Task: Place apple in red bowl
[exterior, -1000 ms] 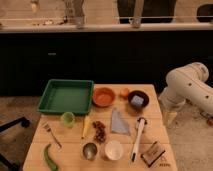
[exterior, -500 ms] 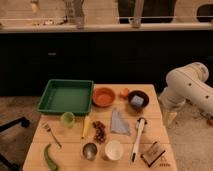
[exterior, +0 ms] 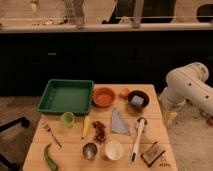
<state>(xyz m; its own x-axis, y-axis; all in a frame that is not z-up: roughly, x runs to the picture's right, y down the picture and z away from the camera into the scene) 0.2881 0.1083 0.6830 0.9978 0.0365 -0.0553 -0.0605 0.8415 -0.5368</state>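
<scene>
camera view: the apple (exterior: 124,92) lies on the surface (exterior: 74,139) near its far edge, just beside the red bowl (exterior: 104,97), not in it. the claw (exterior: 170,118) hangs off the right edge, well apart from the apple; i cannot tell its state. grasp and placing are both left to do.

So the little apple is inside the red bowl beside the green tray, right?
Not quite. The camera view shows the apple on the table, between the red bowl and the dark bowl, not inside. The red bowl is beside the green tray. The gripper hangs by the table's right edge.
</scene>
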